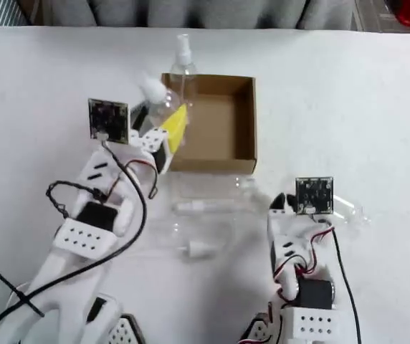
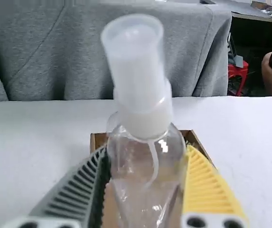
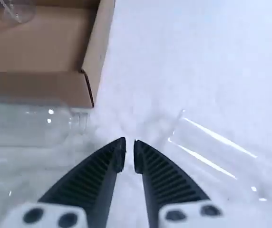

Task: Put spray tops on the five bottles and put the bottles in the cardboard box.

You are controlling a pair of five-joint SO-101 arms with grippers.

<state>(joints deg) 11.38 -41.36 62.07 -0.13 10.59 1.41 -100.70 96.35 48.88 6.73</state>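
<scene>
1. Cardboard box sits on the tabletop; a capped bottle stands at its far left corner.
2. Left fingers clamp a sprayer-topped bottle above the box's left wall.
3. Right fingers, nearly touching and empty, sit low between two bare bottles lying before the box.
4. Two loose spray tops lie nearby.

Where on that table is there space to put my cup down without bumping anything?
Bare table lies right of the cardboard box and in the back left corner. The patch in front of the box is crowded with clear bottles and spray tops.
</scene>
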